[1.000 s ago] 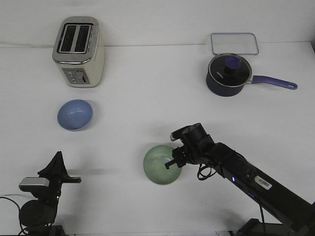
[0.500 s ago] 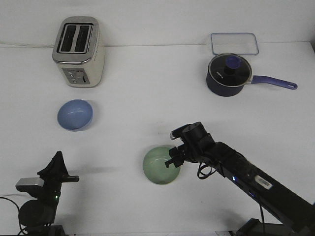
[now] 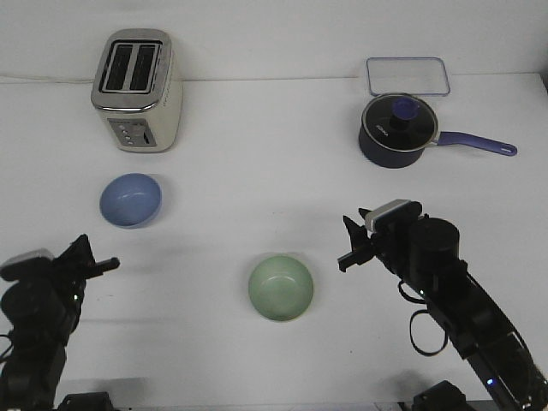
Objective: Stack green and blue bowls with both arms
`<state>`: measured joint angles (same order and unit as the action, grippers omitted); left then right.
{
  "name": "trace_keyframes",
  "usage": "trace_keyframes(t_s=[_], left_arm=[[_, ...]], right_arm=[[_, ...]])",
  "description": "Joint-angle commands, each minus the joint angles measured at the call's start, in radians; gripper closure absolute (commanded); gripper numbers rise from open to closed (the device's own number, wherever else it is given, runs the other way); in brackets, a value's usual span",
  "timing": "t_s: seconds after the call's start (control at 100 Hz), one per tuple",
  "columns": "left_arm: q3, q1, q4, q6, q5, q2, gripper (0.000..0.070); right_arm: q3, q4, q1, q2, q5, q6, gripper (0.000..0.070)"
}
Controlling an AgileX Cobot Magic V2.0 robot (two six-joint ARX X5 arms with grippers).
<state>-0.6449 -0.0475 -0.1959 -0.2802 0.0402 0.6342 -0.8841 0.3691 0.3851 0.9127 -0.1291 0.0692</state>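
The green bowl point(image 3: 281, 288) sits upright on the white tabletop point(image 3: 257, 188), near the front and about midway between the two arms. Nothing touches it. The right gripper point(image 3: 353, 244) hangs to the right of the bowl and a little farther back, clear of the rim with bare tabletop between them. Its fingers point(image 3: 349, 228) point leftward and look slightly parted, pinching nothing. The blue bowl point(image 3: 130, 200) lies well apart to the left and farther back, also upright and untouched, just in front of the toaster point(image 3: 137, 90). The left gripper point(image 3: 96, 261) is well above the table at the left edge, in front of the blue bowl and well away from the green one; from this angle it is too dark and foreshortened to tell whether its fingers are spread or pressed together.

Earlier the right gripper was down at the green bowl's right rim, its fingers reaching into the bowl. It has since let go and pulled back to the right and upward, with the arm now drawn in toward the right front corner. The green bowl has stayed almost where it was. The left arm has shifted too, its gripper now farther left and higher in the picture than before.

At the back right stand the navy saucepan point(image 3: 396, 130) with its purple handle and a clear rectangular lid point(image 3: 408, 75) behind it, both unchanged.
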Motion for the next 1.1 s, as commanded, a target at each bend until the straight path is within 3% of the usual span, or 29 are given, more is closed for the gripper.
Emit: trace_keyframes(t_s=[0.0, 0.09, 0.13, 0.19, 0.26, 0.32, 0.58, 0.97, 1.03, 1.09], left_arm=[[-0.087, -0.014, -0.024, 0.068, 0.005, 0.150, 0.0687], [-0.222, -0.040, -0.079, 0.090, -0.006, 0.338, 0.0678], [-0.275, -0.051, -0.102, 0.100, -0.031, 0.411, 0.0632], [-0.345, -0.064, -0.134, 0.104, -0.071, 0.502, 0.0461], [-0.428, -0.075, -0.173, 0.105, -0.112, 0.607, 0.0179], [-0.484, -0.078, -0.198, 0.113, -0.125, 0.677, 0.0078], [-0.621, -0.078, -0.254, 0.167, -0.122, 0.908, 0.0075], [-0.625, -0.091, -0.215, 0.190, -0.115, 1.118, 0.0080], [-0.625, -0.091, -0.209, 0.191, -0.115, 1.136, 0.0117], [-0.625, -0.093, -0.206, 0.191, -0.115, 1.151, 0.0243]], right_arm=[[0.072, -0.040, 0.001, -0.042, 0.020, -0.016, 0.0471], [0.191, -0.105, 0.001, -0.126, 0.029, 0.021, 0.0471], [0.233, -0.119, 0.001, -0.158, 0.028, 0.044, 0.0471], [0.284, -0.129, 0.001, -0.196, 0.027, 0.066, 0.0471], [0.319, -0.123, 0.001, -0.227, 0.024, 0.074, 0.0471], [0.331, -0.105, 0.001, -0.245, 0.023, 0.081, 0.0471], [0.332, -0.085, 0.001, -0.278, 0.023, 0.081, 0.0471], [0.332, -0.076, 0.001, -0.277, 0.024, 0.081, 0.0471], [0.332, -0.076, 0.001, -0.277, 0.024, 0.081, 0.0471], [0.332, -0.076, 0.001, -0.277, 0.024, 0.081, 0.0471]])
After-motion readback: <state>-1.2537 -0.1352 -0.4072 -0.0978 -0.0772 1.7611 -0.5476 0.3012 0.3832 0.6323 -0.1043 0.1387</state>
